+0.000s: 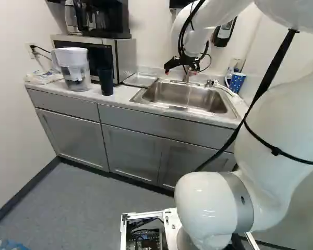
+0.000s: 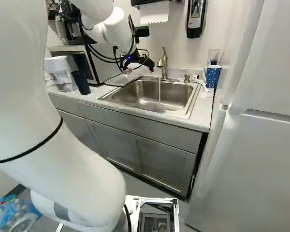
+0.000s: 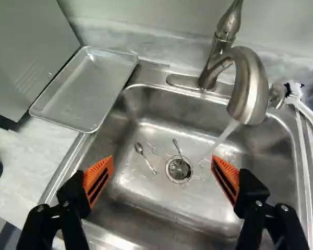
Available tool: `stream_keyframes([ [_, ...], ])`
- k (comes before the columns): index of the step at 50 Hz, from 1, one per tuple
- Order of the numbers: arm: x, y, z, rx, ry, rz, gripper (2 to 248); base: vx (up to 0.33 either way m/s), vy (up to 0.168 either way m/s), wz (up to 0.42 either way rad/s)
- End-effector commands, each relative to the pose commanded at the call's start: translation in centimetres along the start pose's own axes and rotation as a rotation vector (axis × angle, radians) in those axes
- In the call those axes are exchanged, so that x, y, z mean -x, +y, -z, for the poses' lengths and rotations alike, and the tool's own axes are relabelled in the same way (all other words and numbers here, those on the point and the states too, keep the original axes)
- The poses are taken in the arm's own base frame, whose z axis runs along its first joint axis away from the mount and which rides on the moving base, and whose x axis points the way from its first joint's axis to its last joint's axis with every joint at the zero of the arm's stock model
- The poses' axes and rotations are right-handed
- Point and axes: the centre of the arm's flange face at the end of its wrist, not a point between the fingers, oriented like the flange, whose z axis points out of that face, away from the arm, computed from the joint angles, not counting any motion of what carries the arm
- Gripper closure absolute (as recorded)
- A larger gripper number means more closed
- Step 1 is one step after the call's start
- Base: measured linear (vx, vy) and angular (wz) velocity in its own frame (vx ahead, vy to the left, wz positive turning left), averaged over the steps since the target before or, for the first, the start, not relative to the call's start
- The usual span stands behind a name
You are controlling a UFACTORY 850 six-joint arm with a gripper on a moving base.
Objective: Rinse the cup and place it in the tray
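In the left base view my gripper [image 1: 180, 70] hangs over the sink [image 1: 147, 108]. Seen from the wrist, the gripper [image 3: 163, 165] stands wide open above the basin, with nothing between its orange pads. The basin holds two small spoons near the drain. Water runs from the faucet [image 3: 246, 86]. An empty metal tray [image 3: 86, 86] lies between the microwave and the sink's rim. A dark tumbler [image 1: 105, 80] stands upright on the counter beside the pitcher; a blue dotted cup [image 2: 213, 76] stands at the counter's other end. Which one is the task's cup, I cannot tell.
A microwave [image 1: 126, 57] with a coffee maker on top stands behind the pitcher [image 1: 74, 70]. A white brush [image 3: 304, 107] lies right of the faucet. A soap dispenser [image 2: 195, 19] hangs on the wall. A refrigerator [image 2: 261, 159] rises at the right of the right base view.
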Motion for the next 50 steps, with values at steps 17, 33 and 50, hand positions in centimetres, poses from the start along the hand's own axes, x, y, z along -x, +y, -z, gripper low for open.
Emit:
stream_keyframes([
  [17,2.2,1.8,1.3,0.024,-0.084,-0.033,3,0.0,0.0,0.0],
  [33,2.9,2.6,1.9,0.034,-0.095,-0.054,3,0.0,0.0,0.0],
  [50,2.9,2.6,1.9,0.034,-0.095,-0.054,3,0.0,0.0,0.0],
])
